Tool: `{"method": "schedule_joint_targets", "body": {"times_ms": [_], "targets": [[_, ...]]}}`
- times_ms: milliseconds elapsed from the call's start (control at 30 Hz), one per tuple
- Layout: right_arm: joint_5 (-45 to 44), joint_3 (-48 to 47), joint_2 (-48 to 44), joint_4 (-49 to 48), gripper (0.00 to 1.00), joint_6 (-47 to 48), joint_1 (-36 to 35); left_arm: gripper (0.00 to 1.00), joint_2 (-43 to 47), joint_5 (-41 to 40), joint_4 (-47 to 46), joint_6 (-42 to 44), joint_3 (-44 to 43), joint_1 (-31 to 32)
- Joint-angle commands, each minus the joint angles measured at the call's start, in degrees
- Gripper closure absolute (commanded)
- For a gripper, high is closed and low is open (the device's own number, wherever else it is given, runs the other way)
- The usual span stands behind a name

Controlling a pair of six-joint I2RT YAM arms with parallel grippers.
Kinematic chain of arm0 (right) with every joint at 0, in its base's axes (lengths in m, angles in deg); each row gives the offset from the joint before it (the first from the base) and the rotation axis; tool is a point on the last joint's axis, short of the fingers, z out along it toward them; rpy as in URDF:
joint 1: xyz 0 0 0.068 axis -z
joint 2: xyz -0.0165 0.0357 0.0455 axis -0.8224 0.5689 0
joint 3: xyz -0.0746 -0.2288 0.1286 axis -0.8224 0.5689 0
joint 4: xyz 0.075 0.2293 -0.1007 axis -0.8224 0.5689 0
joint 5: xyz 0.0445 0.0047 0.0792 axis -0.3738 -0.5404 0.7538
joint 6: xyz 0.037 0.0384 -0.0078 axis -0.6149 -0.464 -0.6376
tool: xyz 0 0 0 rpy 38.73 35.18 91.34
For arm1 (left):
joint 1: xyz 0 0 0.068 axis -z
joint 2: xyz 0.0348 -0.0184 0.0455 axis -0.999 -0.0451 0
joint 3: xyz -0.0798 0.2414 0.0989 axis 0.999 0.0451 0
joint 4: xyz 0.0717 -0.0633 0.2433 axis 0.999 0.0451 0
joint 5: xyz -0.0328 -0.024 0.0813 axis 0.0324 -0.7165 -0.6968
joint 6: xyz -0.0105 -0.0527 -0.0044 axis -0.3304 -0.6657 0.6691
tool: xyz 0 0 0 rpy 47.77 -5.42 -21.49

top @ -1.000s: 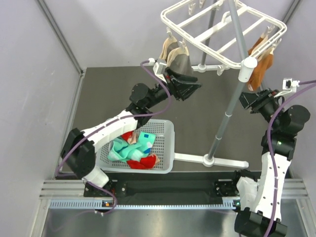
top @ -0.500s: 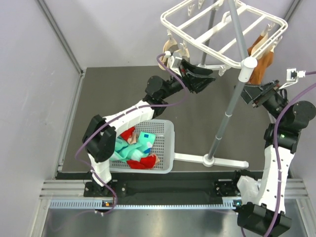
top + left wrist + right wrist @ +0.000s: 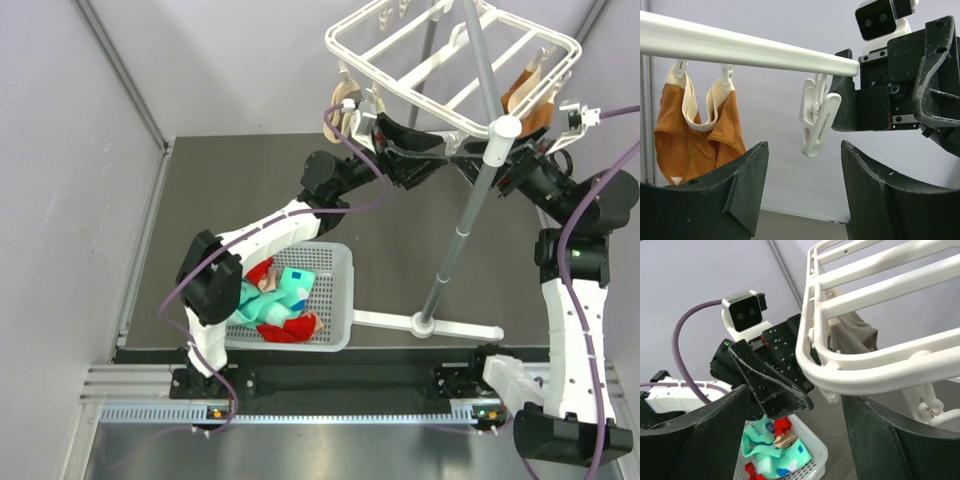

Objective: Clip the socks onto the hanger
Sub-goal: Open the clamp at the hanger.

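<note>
The mint-green and red socks [image 3: 277, 303] lie bunched in the white basket [image 3: 337, 300]; they also show low in the right wrist view [image 3: 771, 452]. The white hanger [image 3: 452, 60] stands on its grey pole [image 3: 468, 215]. My left gripper [image 3: 436, 158] is open and empty, raised just under the hanger's front rail; a free white clip [image 3: 817, 117] dangles above its fingers [image 3: 750, 170]. My right gripper [image 3: 505, 170] is open and empty, facing the left one from beside the pole. In its own view the right gripper [image 3: 795, 405] is under the frame's rim [image 3: 865, 362].
An orange-brown garment hangs clipped at the hanger's right end [image 3: 530, 95]. A grey garment hangs at its left end. The pole's white foot [image 3: 430, 325] lies right of the basket. Grey walls close in the dark table [image 3: 220, 190].
My left arm has stretched up and right, bringing its gripper under the hanger's front rail. My right gripper has risen and swung left toward the pole.
</note>
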Motion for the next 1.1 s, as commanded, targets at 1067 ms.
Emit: {"method": "schedule_joint_targets", "body": {"times_ms": [1067], "targets": [[-17.48, -7.55, 4.84, 4.17, 0.45, 12.95, -7.46, 0.45, -2.74, -2.9, 2.76, 0.77, -7.22, 1.64]]}}
